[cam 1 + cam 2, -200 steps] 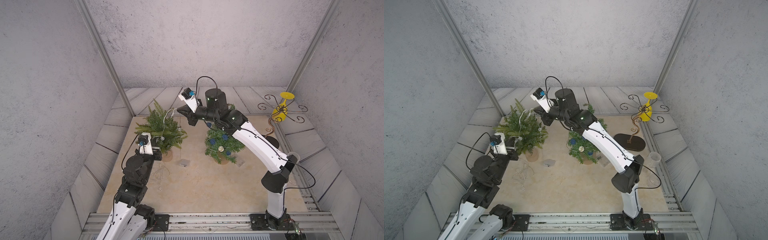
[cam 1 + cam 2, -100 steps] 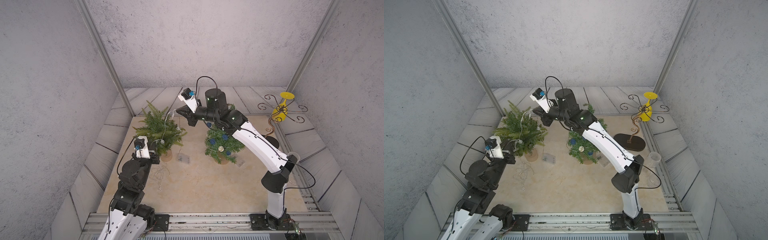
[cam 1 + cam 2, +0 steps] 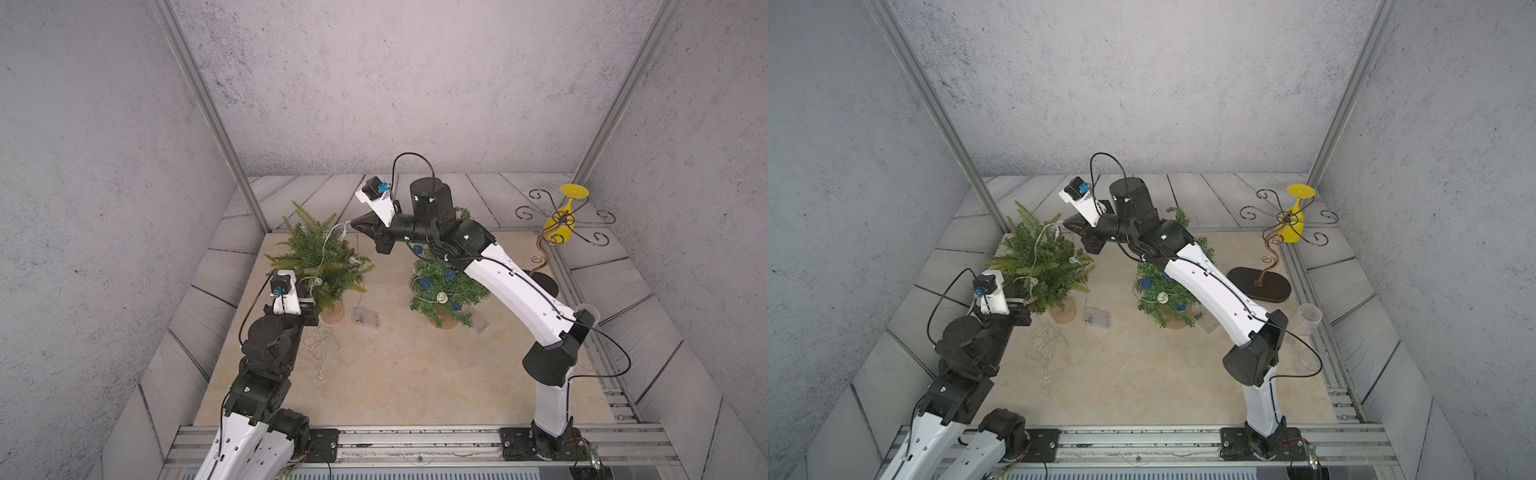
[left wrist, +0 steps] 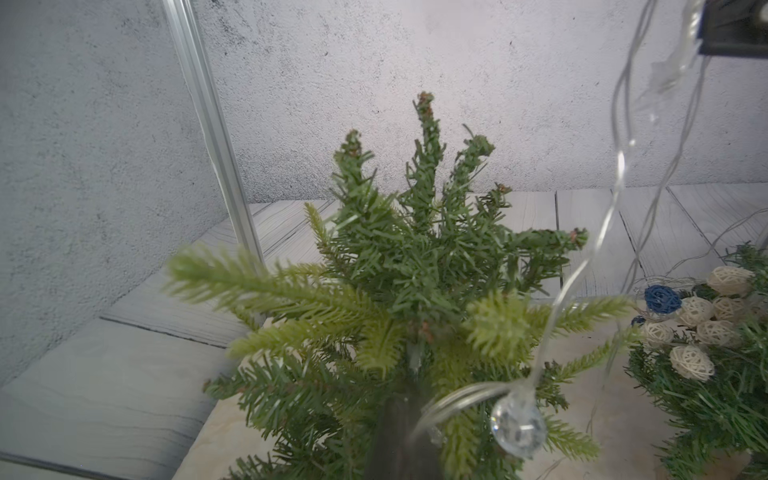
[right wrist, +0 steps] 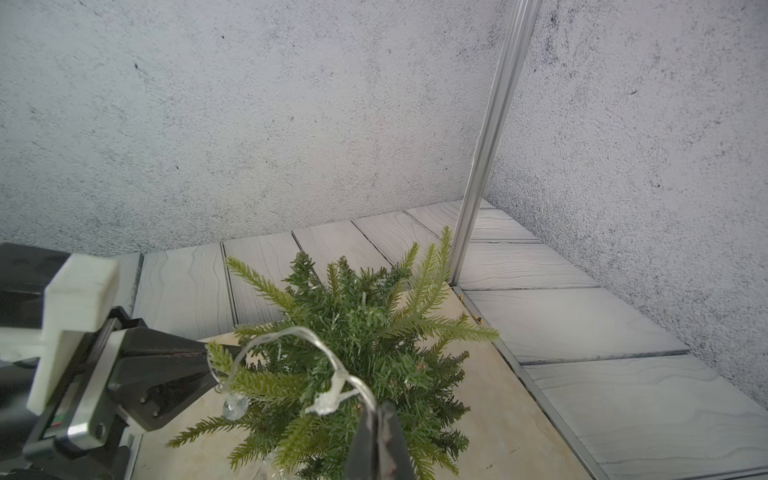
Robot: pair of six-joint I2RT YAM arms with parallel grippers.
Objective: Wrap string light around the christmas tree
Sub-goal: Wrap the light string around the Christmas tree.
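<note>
We see walls (image 3: 374, 83) rough, matt grey, plaster-look. corner post (image 3: 208, 112) brushed metal. tabletop (image 3: 395, 374) matt beige, stone-look; planks (image 3: 216, 272) grey wood-grain. christmas tree (image 3: 320, 257) matt plastic needles. string light (image 4: 517, 424) clear wire, glossy faceted bulbs. right arm (image 3: 515, 291) smooth white plastic shell. yellow glass (image 3: 559, 226) glossy. wire stand (image 3: 1258, 284) dark metal.

Bright, even, diffuse light filled the enclosure. In both top views the christmas tree (image 3: 320, 257) cast only a faint, soft-edged shadow on the tan table (image 3: 395, 374) beside its pot. The wide lens splayed the aluminium post (image 3: 208, 112) behind the tree outward. In the left wrist view the string light (image 4: 615, 174) glinted pale above the tree (image 4: 415, 270). Its bulb (image 4: 517, 424) and the nearest pale branches were blurred, while the wall behind stayed crisp. In the right wrist view the right gripper (image 5: 377, 409) looked soft before a sharp tree.
</note>
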